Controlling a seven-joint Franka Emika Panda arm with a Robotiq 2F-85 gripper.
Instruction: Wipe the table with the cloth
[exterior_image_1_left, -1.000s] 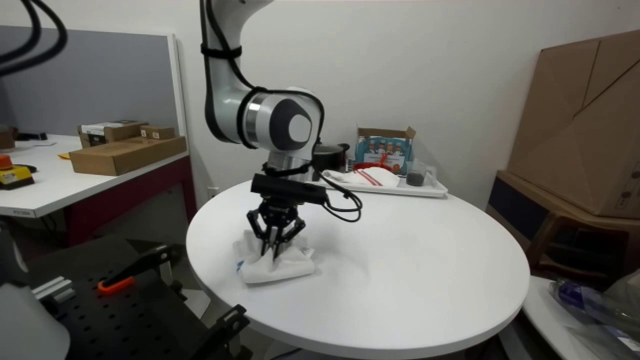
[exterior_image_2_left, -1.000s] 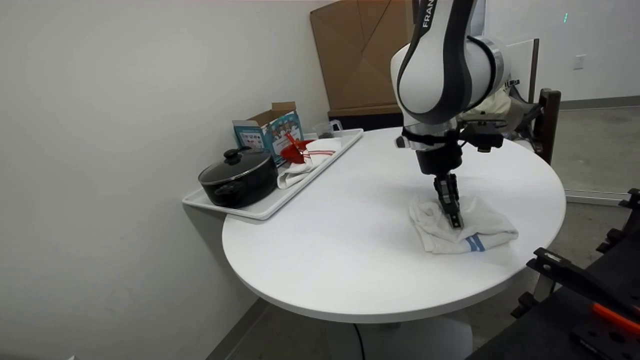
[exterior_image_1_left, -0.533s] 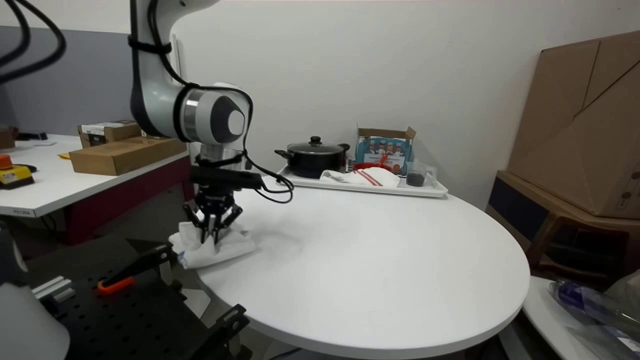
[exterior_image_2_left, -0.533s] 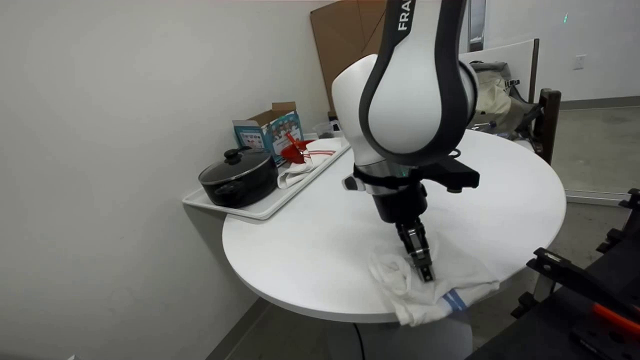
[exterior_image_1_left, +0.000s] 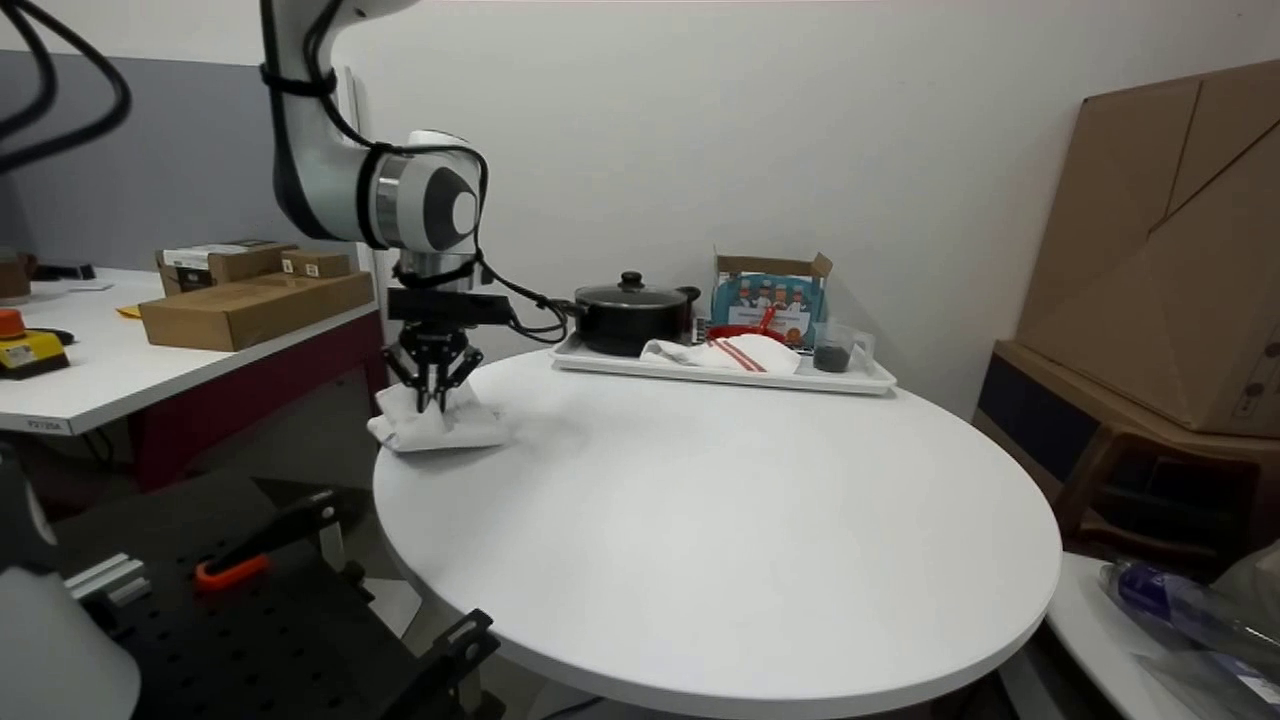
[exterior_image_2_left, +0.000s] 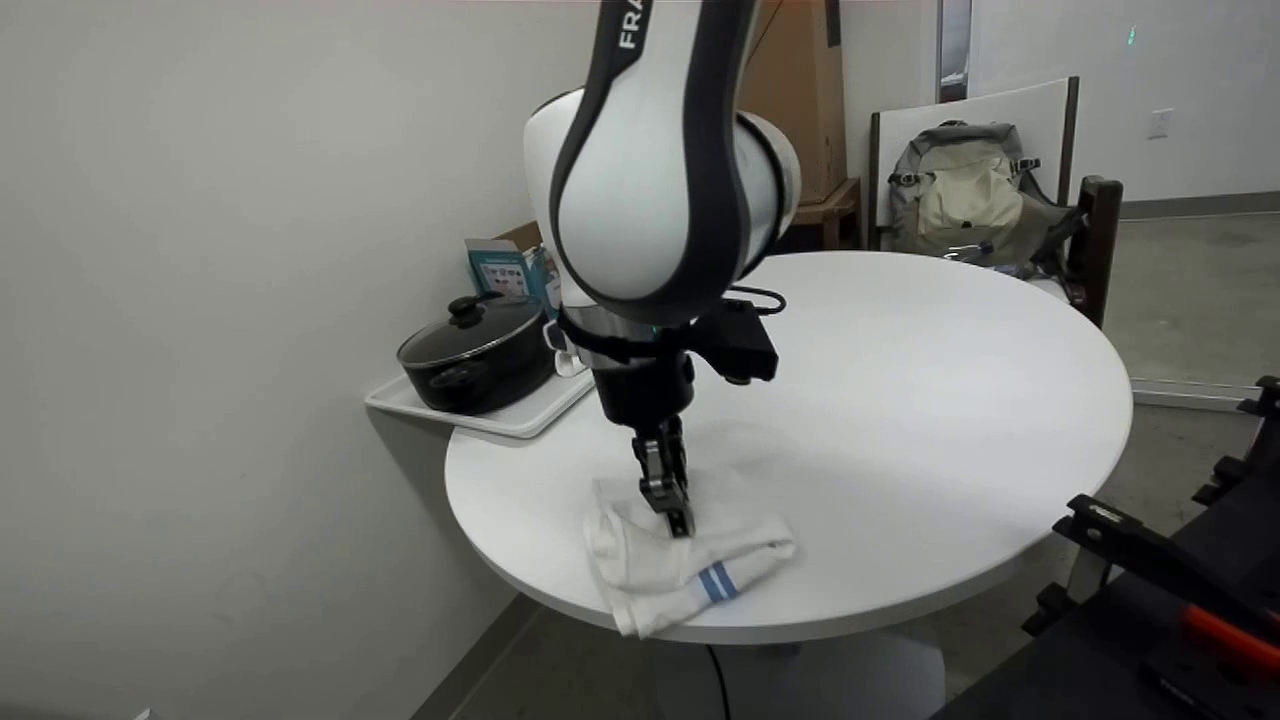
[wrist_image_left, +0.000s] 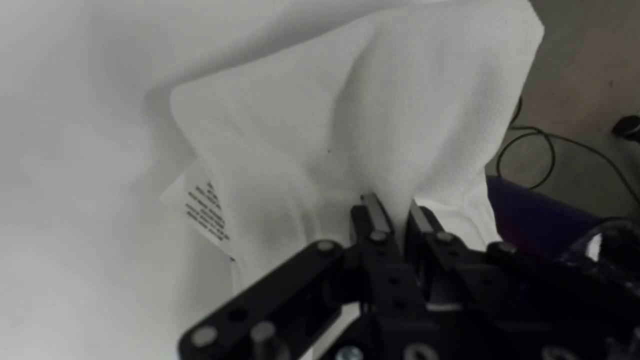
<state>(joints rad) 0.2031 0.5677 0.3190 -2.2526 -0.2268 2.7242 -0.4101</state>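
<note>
Shifted since a moment ago, the crumpled white cloth with blue stripes (exterior_image_2_left: 655, 572) now lies nearer the long white tray (exterior_image_2_left: 540, 408). From the left in an exterior view, brown cardboard boxes (exterior_image_1_left: 255, 312) sit on a white desk (exterior_image_1_left: 95, 372); next come the black fingers (wrist_image_left: 375, 216), closed around a raised fold of the cloth, which rests at the left edge of the round white surface (exterior_image_1_left: 720, 520), partly overlapping its rim. Farther right, the tray carries a lidded black pot (exterior_image_1_left: 630, 320), a folded white towel with red stripes (exterior_image_1_left: 722, 354) and a clear handled cup (exterior_image_1_left: 832, 350). Farthest right stands a large brown carton (exterior_image_1_left: 1160, 250).
</note>
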